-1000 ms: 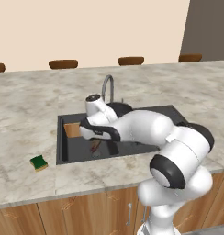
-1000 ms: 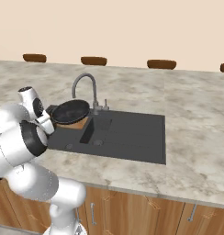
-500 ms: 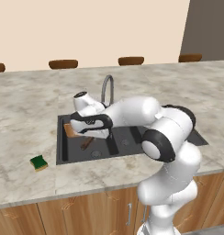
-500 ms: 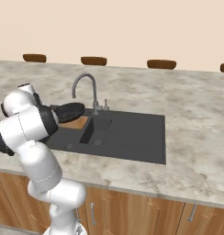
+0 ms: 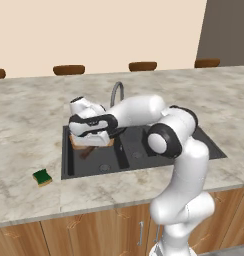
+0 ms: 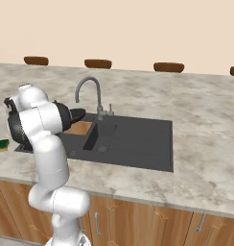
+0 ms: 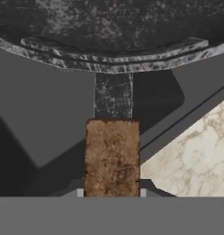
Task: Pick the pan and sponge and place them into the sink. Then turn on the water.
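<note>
**Reporter:** Marble counter [image 5: 24,115] runs the width of a rendered kitchen, its black sink [image 5: 144,159] set in the middle under a grey gooseneck faucet [image 6: 88,89]. Where does the robot stand?

**Editor:** The white arm reaches over the sink's left basin, its gripper [image 7: 112,195] pinched on the brown handle of the pan [image 7: 109,34], which hangs above the wood-brown panel [image 6: 82,128] there. The green-and-yellow sponge [image 5: 42,177] lies on the counter, just off the sink's front-left corner.

**Reporter:** What might go wrong?

**Editor:** The grip sits partway along the handle, so the pan could sag or twist. Released from height, it may land tilted against the basin wall. No water falls from the spout.
</note>
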{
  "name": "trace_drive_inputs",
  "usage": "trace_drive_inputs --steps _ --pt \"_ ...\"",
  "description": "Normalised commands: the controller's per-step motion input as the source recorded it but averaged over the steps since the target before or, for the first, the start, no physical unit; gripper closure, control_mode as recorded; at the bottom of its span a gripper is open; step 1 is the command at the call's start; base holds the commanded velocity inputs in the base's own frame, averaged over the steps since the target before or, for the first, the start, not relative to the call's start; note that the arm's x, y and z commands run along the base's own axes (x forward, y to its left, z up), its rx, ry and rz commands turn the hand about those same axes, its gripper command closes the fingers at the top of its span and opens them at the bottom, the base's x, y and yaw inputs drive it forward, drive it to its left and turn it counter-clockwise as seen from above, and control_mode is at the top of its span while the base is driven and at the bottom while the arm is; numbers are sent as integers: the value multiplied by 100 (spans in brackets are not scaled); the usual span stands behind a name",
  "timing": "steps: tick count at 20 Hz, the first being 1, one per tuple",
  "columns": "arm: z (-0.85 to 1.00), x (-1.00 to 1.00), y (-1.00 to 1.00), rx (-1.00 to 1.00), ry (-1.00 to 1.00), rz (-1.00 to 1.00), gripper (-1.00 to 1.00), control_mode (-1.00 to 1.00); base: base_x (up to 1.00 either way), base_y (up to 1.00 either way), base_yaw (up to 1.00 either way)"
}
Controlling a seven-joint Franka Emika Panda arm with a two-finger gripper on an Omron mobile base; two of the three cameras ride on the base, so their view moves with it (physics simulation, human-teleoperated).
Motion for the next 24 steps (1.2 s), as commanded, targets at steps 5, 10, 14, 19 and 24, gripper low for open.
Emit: trace_drive_inputs --steps 5,10,14,19,24 --pt "-13 14 8 1 4 1 100 -100 0 0 0" --pt "-15 10 0 1 12 2 100 -100 0 0 0" --pt "-9 13 1 3 8 2 100 -100 0 0 0" --pt "-11 13 2 6 2 2 100 -100 0 0 0" --pt "-21 3 -1 7 3 2 100 -100 0 0 0"
